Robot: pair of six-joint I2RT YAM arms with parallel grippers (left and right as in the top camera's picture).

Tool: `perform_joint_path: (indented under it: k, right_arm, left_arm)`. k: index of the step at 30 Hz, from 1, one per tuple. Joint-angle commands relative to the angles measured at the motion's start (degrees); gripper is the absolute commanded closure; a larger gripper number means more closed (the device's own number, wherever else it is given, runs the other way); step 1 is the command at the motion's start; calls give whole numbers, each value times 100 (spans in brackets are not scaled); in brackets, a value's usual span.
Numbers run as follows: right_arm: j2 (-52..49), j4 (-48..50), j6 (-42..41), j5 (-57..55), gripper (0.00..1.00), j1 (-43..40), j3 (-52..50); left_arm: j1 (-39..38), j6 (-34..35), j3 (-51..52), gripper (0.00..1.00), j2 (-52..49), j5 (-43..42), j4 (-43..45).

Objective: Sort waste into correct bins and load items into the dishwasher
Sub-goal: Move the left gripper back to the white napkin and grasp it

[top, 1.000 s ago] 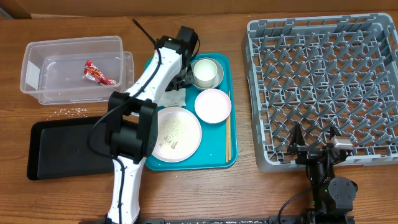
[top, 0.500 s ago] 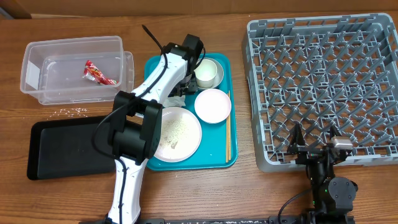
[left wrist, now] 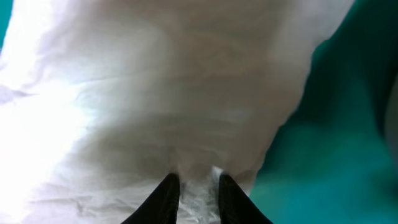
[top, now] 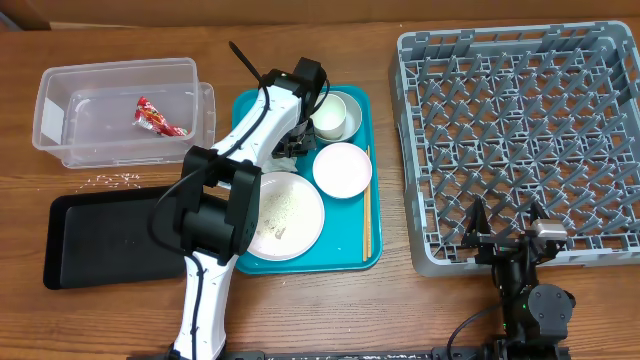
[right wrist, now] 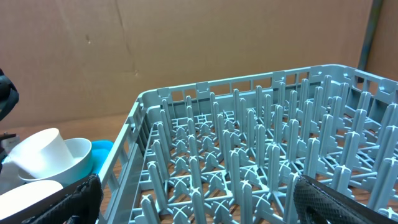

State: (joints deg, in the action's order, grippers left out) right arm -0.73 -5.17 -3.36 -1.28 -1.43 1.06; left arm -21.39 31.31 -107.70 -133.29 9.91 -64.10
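Not yet tightly, napkin (left wrist: pixel 155 93) being pinched, between left claw (left wrist: pixel 194 186)

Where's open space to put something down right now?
Free: the black tray, bare left of the left arm; the dish rack, nothing on its pegs; the wood strip between teal tray and rack. Crowded: the teal tray, with plate, bowl, cup, napkin and arm.

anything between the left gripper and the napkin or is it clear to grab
Nothing visible stands in the way. The left gripper is right down on the napkin, which lies on the teal tray. Its fingertips press against the paper with a fold bunched between them.
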Motion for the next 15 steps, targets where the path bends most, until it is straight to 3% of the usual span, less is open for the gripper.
perform_joint_path:
  k: [1,5,8,15]
  right_arm:
    - [57,35,20,31,0,-20,-59]
    - [57,35,20,31,0,-20,-59]
    - [57,35,20,31,0,-20,-59]
    - [57,35,20,28,0,-20,-59]
  left_arm:
    - [-7,-44,-245,79,-7,120,-109]
    - [-4,-46,-302,83,-7,120,-175]
    - [-4,-44,-306,95,-4,120,-192]
    - [0,181,-315,96,57,146,-341]
